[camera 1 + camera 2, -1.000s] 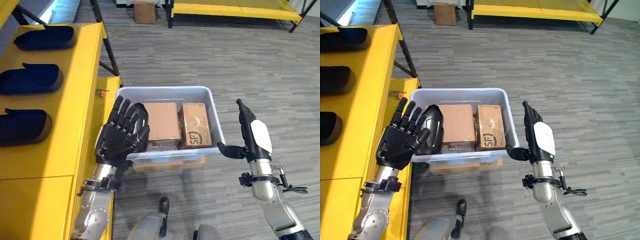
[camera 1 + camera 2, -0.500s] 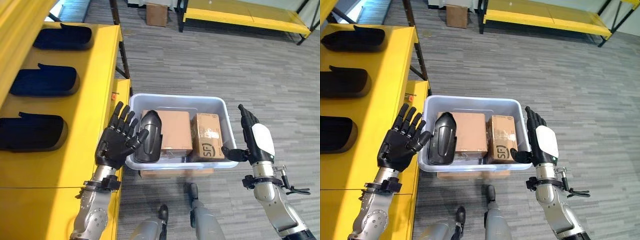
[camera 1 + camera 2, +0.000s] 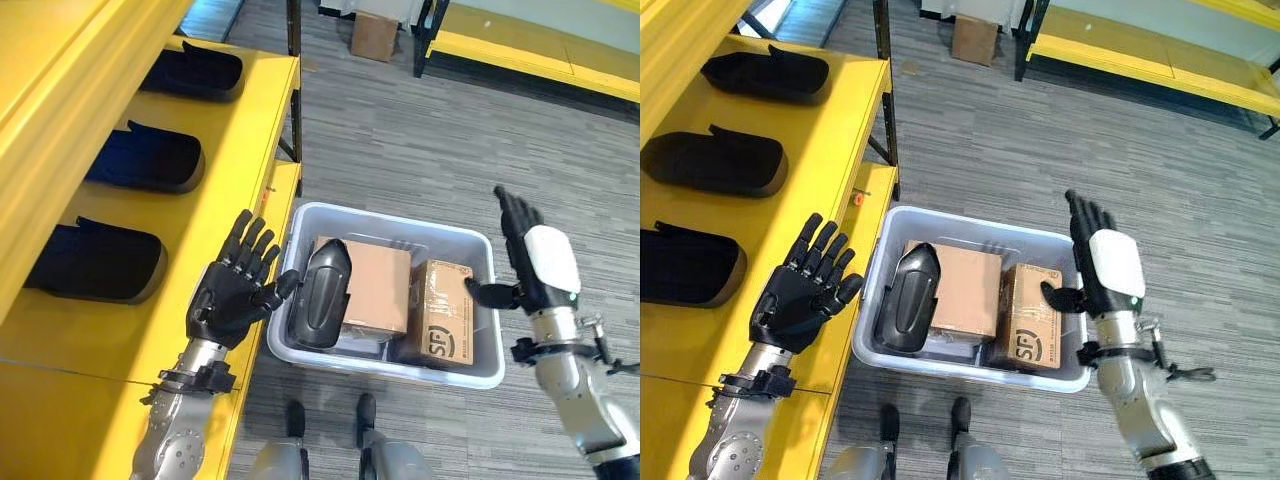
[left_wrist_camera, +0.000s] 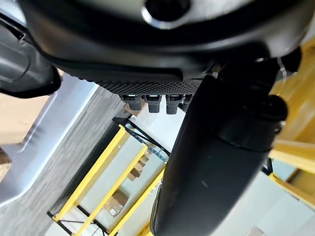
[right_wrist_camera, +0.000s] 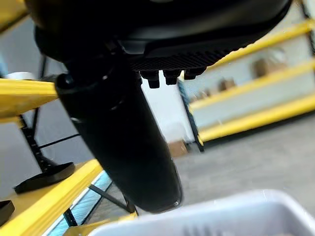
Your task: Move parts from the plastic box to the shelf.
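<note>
Since a second ago the camera has swung, so more of the shelf shows, and the black part (image 3: 319, 297) that was already free of the left hand at the box's left side still leans on its own inside the plastic box (image 3: 385, 362). The left hand (image 3: 232, 298) was already open and empty and has drawn back toward the shelf.

At the far left, the yellow shelf (image 3: 200, 215) carries three black parts (image 3: 148, 161) laid in a row. Just beside its edge the left hand is raised with fingers spread and straight, holding nothing, close to the leaning part but apart from it. That part stands tilted at the box's left end, resting against a brown cardboard box (image 3: 377, 287); whether its lower end touches the box floor is hard to make out. A second cardboard box (image 3: 442, 310) sits next to the first. Right of the plastic box the right hand (image 3: 535, 260) is held upright, fingers straight, thumb out, empty.
</note>
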{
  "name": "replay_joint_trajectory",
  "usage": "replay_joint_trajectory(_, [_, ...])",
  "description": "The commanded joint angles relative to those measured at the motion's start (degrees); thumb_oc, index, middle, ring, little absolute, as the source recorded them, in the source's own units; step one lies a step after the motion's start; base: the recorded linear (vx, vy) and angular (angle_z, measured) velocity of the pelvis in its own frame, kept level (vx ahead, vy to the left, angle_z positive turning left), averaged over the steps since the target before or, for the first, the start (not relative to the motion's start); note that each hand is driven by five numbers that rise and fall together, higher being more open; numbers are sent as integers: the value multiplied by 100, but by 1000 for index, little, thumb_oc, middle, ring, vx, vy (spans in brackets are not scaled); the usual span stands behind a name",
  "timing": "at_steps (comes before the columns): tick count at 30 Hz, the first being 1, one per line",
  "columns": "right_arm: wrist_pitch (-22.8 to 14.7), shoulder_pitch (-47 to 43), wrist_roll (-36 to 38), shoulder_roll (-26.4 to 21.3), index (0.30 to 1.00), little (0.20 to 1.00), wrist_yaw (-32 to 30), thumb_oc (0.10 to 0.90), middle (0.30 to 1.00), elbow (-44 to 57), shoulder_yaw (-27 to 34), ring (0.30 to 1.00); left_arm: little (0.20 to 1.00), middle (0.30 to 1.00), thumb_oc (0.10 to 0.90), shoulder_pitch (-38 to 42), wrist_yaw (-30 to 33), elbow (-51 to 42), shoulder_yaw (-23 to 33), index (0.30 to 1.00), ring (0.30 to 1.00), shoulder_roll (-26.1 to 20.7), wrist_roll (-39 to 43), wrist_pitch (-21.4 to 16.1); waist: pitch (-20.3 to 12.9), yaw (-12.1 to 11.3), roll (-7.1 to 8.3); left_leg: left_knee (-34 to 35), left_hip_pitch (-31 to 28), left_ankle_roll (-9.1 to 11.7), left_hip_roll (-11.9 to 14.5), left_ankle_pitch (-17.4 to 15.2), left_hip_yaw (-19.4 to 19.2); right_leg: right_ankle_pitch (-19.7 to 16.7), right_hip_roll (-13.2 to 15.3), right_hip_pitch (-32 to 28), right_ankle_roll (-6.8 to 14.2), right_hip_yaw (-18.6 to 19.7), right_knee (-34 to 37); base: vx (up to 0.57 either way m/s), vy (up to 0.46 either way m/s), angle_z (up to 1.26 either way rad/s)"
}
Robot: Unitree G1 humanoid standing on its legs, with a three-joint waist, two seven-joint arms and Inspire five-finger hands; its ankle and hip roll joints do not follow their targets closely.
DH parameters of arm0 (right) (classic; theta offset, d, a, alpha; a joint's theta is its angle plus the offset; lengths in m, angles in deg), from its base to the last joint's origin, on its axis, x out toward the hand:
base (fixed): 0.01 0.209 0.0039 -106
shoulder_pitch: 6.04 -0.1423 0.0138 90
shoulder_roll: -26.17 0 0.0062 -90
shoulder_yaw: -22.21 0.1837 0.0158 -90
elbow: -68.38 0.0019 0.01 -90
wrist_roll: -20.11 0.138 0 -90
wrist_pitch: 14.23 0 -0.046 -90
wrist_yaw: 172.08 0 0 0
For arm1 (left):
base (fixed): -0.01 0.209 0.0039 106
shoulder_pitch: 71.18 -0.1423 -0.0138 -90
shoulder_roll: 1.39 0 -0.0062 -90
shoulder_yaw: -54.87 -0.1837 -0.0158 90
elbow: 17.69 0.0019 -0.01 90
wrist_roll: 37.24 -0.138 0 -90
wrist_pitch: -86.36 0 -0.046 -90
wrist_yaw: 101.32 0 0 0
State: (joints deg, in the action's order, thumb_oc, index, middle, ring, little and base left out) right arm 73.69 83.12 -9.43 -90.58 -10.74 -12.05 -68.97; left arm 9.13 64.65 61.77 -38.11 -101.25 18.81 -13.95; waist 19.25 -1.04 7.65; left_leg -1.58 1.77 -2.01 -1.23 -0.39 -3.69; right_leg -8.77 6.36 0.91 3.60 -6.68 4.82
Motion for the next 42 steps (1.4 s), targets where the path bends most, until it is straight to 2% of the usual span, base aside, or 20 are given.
replay_joint_trajectory(1, [-638,-869,-409,-672,1000,1000,-171,900,1000,446,263,1000,1000,1000,900,190,-333,-717,-101,1000,1000,-122,179,-134,-713,-130,-127,347,-278,258,569,-266,44,781,105,138,404,-208,-788,121,-116,3])
replay_joint_trajectory(4, [-856,-1601,-540,-1000,1000,1000,62,900,1000,487,-35,1000,1000,1000,900,255,-336,-673,-155,1000,1000,-242,180,-50,-692,-253,-68,244,-185,271,574,-290,133,871,76,144,364,-253,-877,70,-101,5])
replay_joint_trajectory(9, [-1327,-2620,-738,-1306,1000,1000,478,900,1000,662,-627,1000,1000,1000,900,377,-483,-545,-193,1000,1000,-422,309,-104,-492,-424,-70,112,110,305,586,-253,290,1006,33,307,298,-299,-1056,-24,-70,13])
replay_joint_trajectory(11, [-1386,-2757,-725,-1331,1000,1000,619,900,1000,721,-774,1000,1000,1000,900,404,-525,-517,-198,1000,1000,-452,301,-122,-423,-470,-77,94,187,311,588,-229,334,1032,13,351,277,-298,-1088,-59,-58,19])
replay_joint_trajectory(13, [-1514,-3038,-837,-1396,1000,1000,692,900,1000,788,-1144,1000,1000,1000,900,465,-561,-489,-239,1000,1000,-550,401,-290,-204,-543,-118,35,423,337,599,-155,431,1093,-32,501,216,-298,-1177,-133,-75,11])
replay_joint_trajectory(16, [-1587,-3157,-869,-1379,1000,1000,678,900,1000,805,-1351,1000,1000,1000,900,536,-604,-453,-260,1000,1000,-587,438,-385,-51,-571,-143,3,599,352,596,-99,496,1121,-73,607,172,-282,-1214,-115,-72,16])
replay_joint_trajectory(18, [-1685,-3243,-973,-1380,1000,1000,568,900,1000,757,-1525,1000,1000,1000,900,647,-634,-442,-317,1000,1000,-640,436,-493,164,-592,-180,-71,838,370,590,-32,585,1152,-123,770,111,-260,-1293,-158,-108,13])
replay_joint_trajectory(24, [-1659,-3389,-1117,-1482,1000,1000,393,900,1000,604,-1804,1000,1000,1000,900,723,-664,-522,-394,1000,1000,-722,521,-711,558,-616,-319,-298,1345,407,584,93,678,1201,-167,1157,-13,-262,-1514,-117,-61,4])
replay_joint_trajectory(29, [-1413,-3428,-1269,-1584,1000,1000,219,900,1000,441,-1922,1000,1000,1000,900,760,-614,-603,-379,1000,1000,-816,597,-830,867,-570,-467,-512,1751,420,574,194,694,1263,-197,1520,-100,-227,-1768,-100,-53,-3])
replay_joint_trajectory(34, [-1332,-3467,-1338,-1634,1000,1000,130,900,1000,336,-1930,1000,1000,1000,900,787,-636,-652,-404,1000,1000,-856,623,-864,1050,-523,-568,-647,1972,421,575,224,670,1299,-195,1726,-132,-197,-1913,-67,-49,-2])
replay_joint_trajectory(42, [-1274,-3729,-1614,-1658,1000,1000,-29,900,1000,234,-2107,1000,1000,1000,900,824,-613,-715,-514,1000,1000,-845,656,-959,1054,-484,-738,-882,2465,423,545,258,654,1380,-162,2219,-186,-172,-2222,-47,-22,-1])
